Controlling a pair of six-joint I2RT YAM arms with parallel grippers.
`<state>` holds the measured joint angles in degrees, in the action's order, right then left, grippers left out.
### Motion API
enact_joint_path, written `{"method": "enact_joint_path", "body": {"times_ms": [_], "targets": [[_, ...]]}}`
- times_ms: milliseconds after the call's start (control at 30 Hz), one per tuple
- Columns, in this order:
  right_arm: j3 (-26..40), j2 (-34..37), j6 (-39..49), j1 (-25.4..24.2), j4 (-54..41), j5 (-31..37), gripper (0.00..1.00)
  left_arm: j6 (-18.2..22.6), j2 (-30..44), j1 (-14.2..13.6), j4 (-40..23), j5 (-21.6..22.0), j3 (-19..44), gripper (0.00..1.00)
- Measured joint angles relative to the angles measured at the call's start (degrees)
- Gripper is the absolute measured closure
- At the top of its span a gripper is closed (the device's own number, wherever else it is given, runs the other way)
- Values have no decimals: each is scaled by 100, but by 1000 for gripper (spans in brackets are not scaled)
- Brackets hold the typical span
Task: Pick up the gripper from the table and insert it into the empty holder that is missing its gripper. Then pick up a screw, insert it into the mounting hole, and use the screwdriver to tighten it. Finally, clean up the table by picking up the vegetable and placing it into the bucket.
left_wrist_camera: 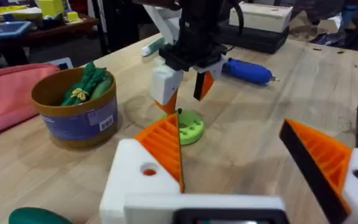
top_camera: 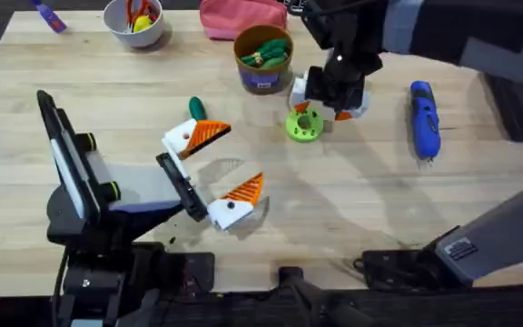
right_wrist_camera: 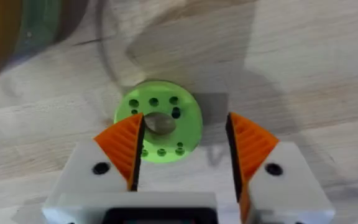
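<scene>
The bucket [top_camera: 262, 62] stood on the counter [top_camera: 352, 200] behind the right fingers [right_wrist_camera: 182, 149], which hung released over a green disc [right_wrist_camera: 163, 127]. The screwdriver [top_camera: 424, 118] lay beside them. The left fingers [top_camera: 216, 168] were released too.

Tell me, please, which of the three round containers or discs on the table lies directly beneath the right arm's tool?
The bright green disc with small holes lies under the open right tool. The orange-brown bucket and white bowl sit farther back.

Table [top_camera: 352, 200]: pale wood, matt, visibly grained. Disc [right_wrist_camera: 166, 124]: smooth green plastic. Pouch [left_wrist_camera: 5, 93]: pink cloth (soft-looking). Screwdriver [top_camera: 424, 118]: glossy blue plastic.
</scene>
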<state>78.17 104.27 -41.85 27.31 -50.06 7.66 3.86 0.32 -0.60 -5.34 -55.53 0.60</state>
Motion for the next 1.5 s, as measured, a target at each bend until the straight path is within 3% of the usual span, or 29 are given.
{"method": "enact_joint_path", "body": {"times_ms": [233, 500, 867, 1367, 1500], "targets": [[0, 169, -39, 0, 107, -9, 333, 0, -2, -2, 0, 0, 0, 15], [0, 210, -88, -50, 234, -24, 507, 0, 0, -1, 0, 0, 0, 15], [9, 308, -144, -61, 280, -28, 578, 0, -2, 0, 0, 0, 0, 15], [17, 308, -144, -36, 237, -24, 799, 0, -1, 0, 0, 0, 0, 16], [22, 306, -143, -37, 217, -5, 815, 0, -2, -1, 0, 0, 0, 15]]}}
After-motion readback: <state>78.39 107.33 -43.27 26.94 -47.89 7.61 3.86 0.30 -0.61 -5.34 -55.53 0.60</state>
